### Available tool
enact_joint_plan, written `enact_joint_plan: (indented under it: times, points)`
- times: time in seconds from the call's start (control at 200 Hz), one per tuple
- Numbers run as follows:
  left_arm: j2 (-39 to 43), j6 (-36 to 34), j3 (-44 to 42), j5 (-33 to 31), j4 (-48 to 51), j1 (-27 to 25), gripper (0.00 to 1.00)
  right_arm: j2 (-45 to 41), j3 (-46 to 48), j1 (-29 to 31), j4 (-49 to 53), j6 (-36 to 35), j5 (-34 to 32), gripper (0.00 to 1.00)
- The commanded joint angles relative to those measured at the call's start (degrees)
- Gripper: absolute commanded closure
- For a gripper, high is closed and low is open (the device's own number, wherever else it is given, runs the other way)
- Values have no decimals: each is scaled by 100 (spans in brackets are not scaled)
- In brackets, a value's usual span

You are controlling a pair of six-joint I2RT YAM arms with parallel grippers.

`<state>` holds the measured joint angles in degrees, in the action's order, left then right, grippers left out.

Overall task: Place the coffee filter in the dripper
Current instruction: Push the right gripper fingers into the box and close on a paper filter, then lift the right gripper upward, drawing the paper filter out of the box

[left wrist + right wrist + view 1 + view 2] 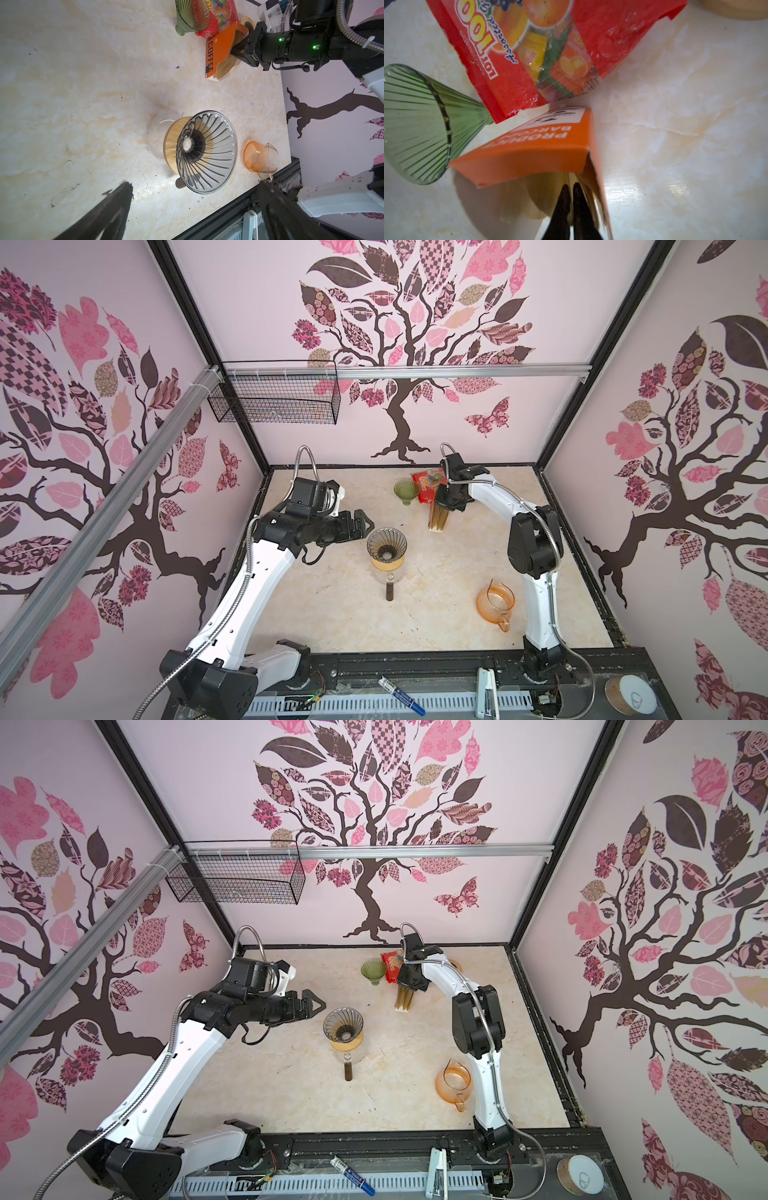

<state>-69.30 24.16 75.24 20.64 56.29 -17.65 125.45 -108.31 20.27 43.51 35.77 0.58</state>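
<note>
Coffee filter (544, 195) in orange box (529, 153) at back, well apart from dripper (386, 543) — not yet out. Right gripper (570, 186) pressed together on its edge. Dripper empty. Left gripper (363, 524) spread wide beside it — pull-out, carry, seating left.

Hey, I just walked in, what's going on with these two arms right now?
The right gripper is inside the orange filter box, closed on what looks like a coffee filter. The left gripper hangs open beside the empty glass dripper, which sits on its carafe. No filter is in it yet.
</note>
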Motion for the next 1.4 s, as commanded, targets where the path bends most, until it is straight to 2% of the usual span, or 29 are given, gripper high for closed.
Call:
enact_joint_plan:
  times: [0.0,0.115,0.64,1.391]
  points:
    - [115,-17,-127,1,22,16,3,-55,-6,42,18,-109,-132,95]
    - [119,-13,-133,-8,18,17,3,-110,-12,52,19,-174,-153,100]
    - [85,18,-177,45,-22,19,3,-664,99,161,77,-412,-280,100]
    - [96,27,-211,71,-33,18,3,-586,-452,164,489,-562,-440,100]
